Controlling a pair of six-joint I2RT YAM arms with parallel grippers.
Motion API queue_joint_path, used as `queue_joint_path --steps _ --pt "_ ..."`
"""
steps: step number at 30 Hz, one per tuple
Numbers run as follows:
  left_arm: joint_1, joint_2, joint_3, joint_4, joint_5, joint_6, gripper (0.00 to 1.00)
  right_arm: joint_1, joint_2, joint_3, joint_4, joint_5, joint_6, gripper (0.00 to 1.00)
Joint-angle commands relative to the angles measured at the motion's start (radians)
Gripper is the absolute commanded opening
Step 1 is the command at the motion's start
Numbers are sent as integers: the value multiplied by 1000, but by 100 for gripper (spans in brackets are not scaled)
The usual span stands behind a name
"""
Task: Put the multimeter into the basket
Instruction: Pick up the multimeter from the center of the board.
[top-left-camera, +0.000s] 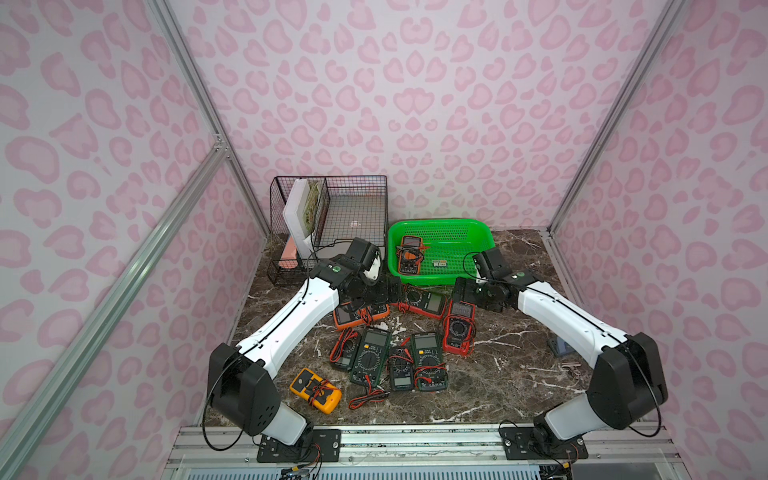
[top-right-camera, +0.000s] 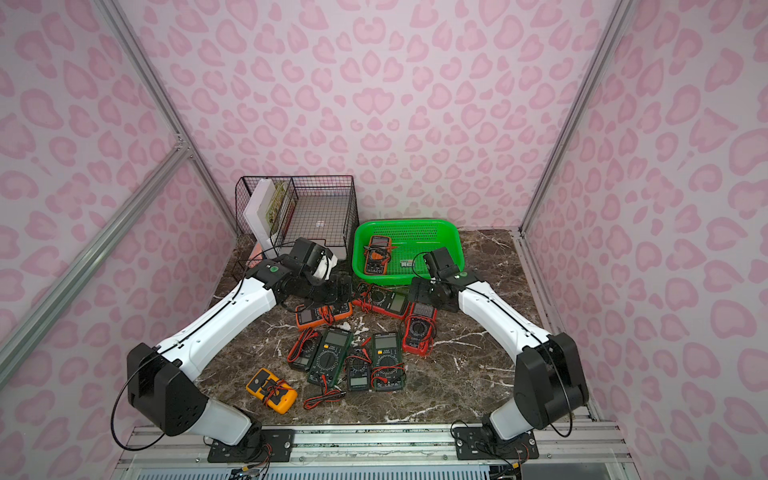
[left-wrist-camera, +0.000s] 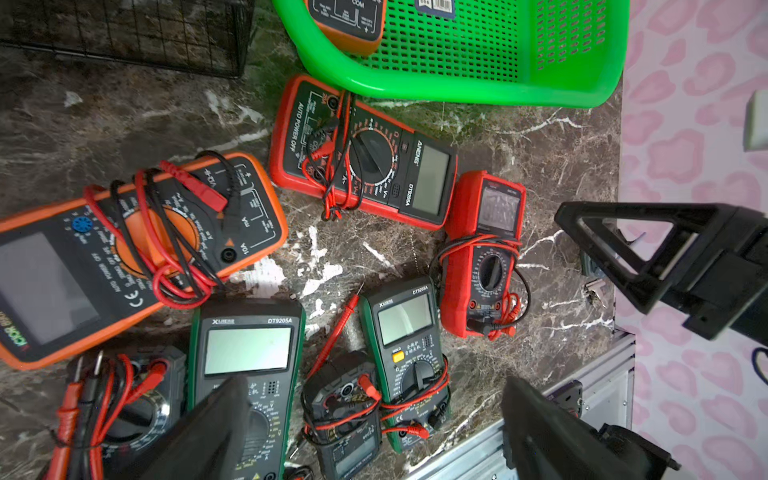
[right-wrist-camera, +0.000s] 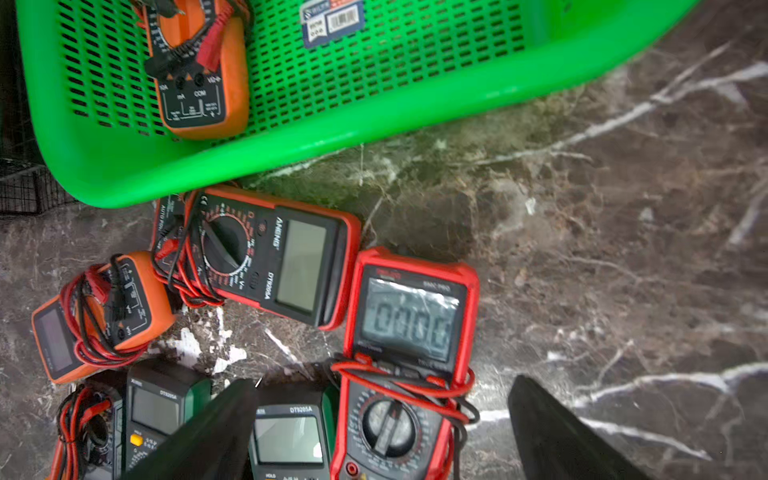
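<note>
Yellow meter (top-left-camera: 316, 390) lies farthest from the basket (top-left-camera: 440, 223), slanted. One orange meter (top-left-camera: 410, 255) lies inside the basket's left end, long axis front to back, jacks toward its near rim; other meters (top-left-camera: 370, 353) lie before that rim. Both wide open and empty, the left gripper (left-wrist-camera: 374, 386) and right gripper (right-wrist-camera: 382, 382) hover there.

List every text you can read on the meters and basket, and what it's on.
"ANENG", "DT9205A", "AUTO POWER OFF": red multimeter beside the basket.
"DT9205A": green multimeter and second green multimeter.
"COM", "mA": orange multimeter in the basket.
"0000": display of the small red multimeter.
"10A", "CE": loose orange multimeter.
Sticker in the basket: too blurred to read.
Dial markings: too small.
</note>
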Motion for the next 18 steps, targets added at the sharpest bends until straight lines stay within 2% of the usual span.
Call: queue_joint_path --steps 1,10,18 --pt "-11 -14 -28 32 -25 -52 99 23 -58 -78 27 13 56 99" --pt "-21 -3 -12 18 -24 -35 98 144 -86 -183 52 49 171 99" --pt "-21 -4 -12 21 -19 -4 99 163 -14 -168 81 68 208 99"
